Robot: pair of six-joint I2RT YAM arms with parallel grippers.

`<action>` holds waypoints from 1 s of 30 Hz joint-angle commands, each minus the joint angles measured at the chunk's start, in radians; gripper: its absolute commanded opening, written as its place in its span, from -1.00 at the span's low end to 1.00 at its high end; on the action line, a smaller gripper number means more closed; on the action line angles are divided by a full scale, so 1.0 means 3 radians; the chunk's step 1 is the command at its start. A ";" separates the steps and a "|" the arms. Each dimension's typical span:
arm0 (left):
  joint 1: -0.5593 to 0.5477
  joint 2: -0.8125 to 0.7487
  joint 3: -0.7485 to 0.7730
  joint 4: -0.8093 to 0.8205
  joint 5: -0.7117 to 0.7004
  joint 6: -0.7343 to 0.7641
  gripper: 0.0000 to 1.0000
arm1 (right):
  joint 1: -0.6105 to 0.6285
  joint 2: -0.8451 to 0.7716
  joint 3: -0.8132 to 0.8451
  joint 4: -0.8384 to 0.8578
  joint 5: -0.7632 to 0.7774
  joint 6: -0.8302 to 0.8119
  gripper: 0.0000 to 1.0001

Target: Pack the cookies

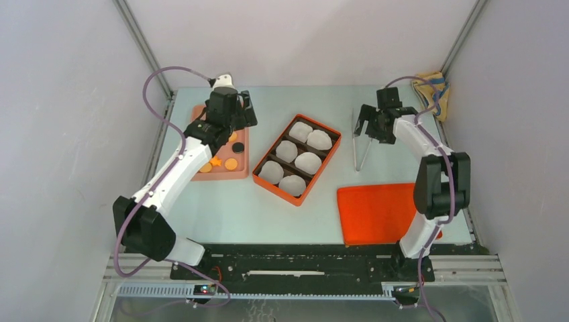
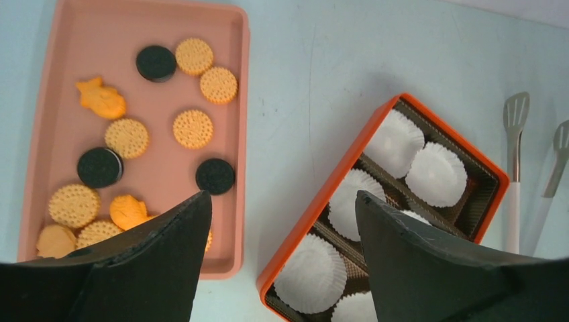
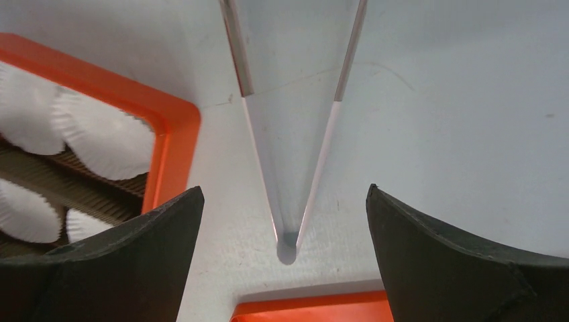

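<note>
Left jaws stand apart above the cookies point(image 2: 193, 129) on the pink tray point(image 2: 241, 80). Right jaws stand apart, empty, above the tongs point(image 3: 286, 248) on the desk point(image 3: 470, 100).

The arms point(image 1: 176, 176) have white links, black joints, looping purple cables point(image 1: 176, 68) and black wedge-shaped tool fingers point(image 2: 154, 268).

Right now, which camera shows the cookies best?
The left wrist camera. It looks down on the cookies in the pink tray, close enough to show shapes. The top camera shows only a few tiny ones, with the left arm hiding others. The right wrist camera shows none.
</note>
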 commanded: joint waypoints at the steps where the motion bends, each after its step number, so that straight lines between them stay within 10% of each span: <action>1: -0.0024 -0.0126 -0.0270 0.0029 0.0230 -0.0141 0.67 | 0.0030 0.0248 0.0016 0.0059 -0.0154 0.0123 0.99; 7: -0.0156 -0.0033 -0.0444 0.0247 0.0502 -0.0222 0.54 | 0.0373 0.0238 0.0243 -0.0015 0.0264 0.0012 0.99; 19: -0.1127 0.0592 -0.0508 0.0069 0.0542 -0.0582 -0.87 | 0.0437 0.0140 0.0525 -0.0165 0.0187 -0.0013 0.99; 30: -0.1407 0.0433 -0.1223 -0.0091 0.0533 -0.1017 -0.95 | 0.0384 -0.0167 0.0397 -0.0180 0.0024 -0.0006 0.99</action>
